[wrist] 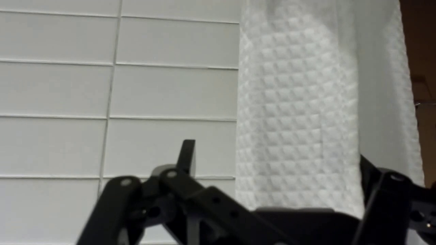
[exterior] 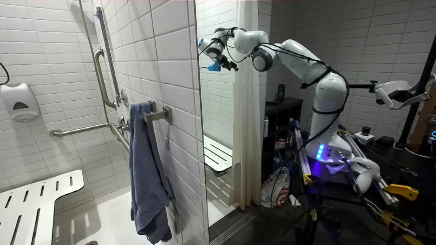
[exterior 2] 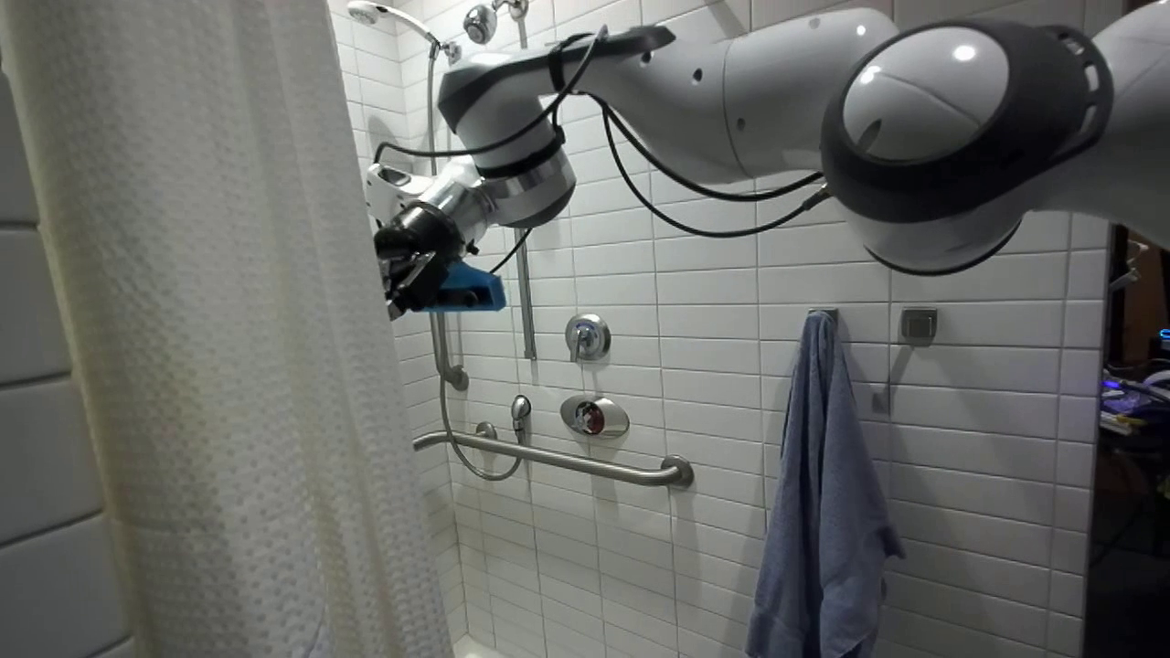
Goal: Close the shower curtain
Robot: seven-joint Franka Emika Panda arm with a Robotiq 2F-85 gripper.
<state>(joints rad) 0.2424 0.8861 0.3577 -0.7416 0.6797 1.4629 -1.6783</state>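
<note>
The jaws stood wide apart, a fold of the curtain (wrist: 296, 119) between them; contact on either side could not be told. In an exterior view the curtain partly hid the jaws, and the arm (exterior 2: 795, 100) was cut off at the right. The curtain hung gathered near a black shelf (exterior: 289, 106), its top out of frame. A towel (exterior 2: 823, 512) hung on the tiled wall (exterior 2: 658, 256), near a steel rail (exterior 2: 585, 463).
</note>
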